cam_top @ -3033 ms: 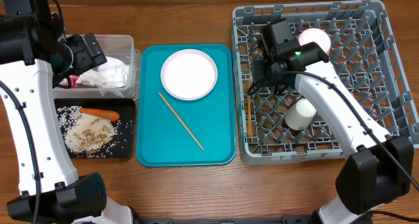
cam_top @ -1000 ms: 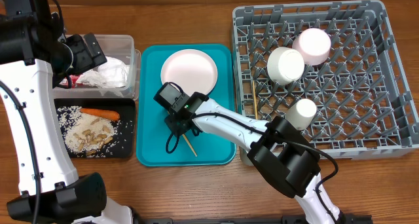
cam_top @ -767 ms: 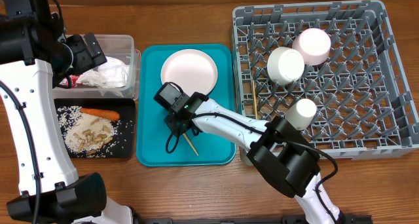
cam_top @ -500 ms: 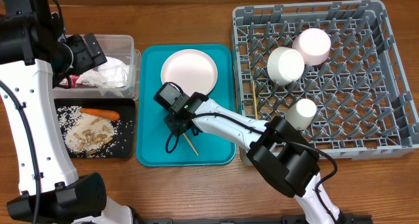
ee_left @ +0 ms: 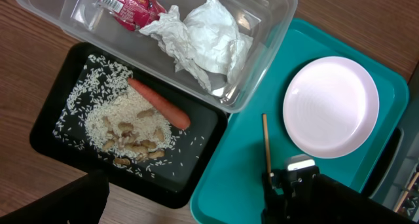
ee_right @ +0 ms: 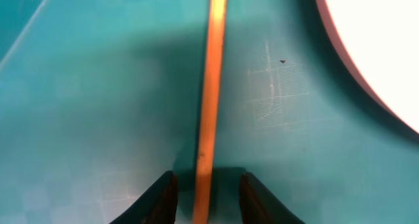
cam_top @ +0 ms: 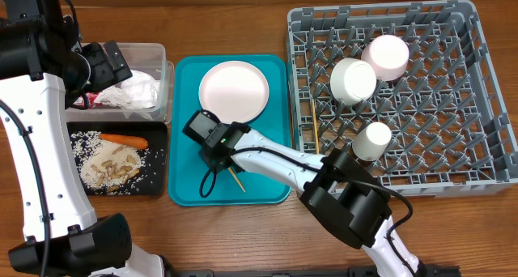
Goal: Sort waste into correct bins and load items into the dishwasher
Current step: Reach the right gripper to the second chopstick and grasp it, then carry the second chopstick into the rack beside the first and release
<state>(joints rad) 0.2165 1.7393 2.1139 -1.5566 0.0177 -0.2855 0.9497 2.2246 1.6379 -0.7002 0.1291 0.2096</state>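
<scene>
My right claw [ee_right: 206, 192] sits low over the thin wooden chopstick [ee_right: 211, 86]. Its two dark fingertips [ee_right: 162, 196] straddle the stick with a sliver of tray showing on each side, so it is parted and not yet pinching. I judge the stick to be light and stiff, but it is narrow and lies flat on smooth plastic, so it may roll or skate away as the tips meet. I'd take it near its middle, square across the grain, so it doesn't tip. It rests on the flat teal plastic serving tray [cam_top: 186, 180] in the middle of the table, towards the near edge. Further along the tray lies the round, glossy white plate [cam_top: 234, 91], apart from the stick. Towards the right edge stands the grey pegged plastic dish rack [cam_top: 453, 155]. By the far left corner my left claw [cam_top: 109, 62] hovers wide open and empty over the clear plastic tub [cam_top: 166, 87].
</scene>
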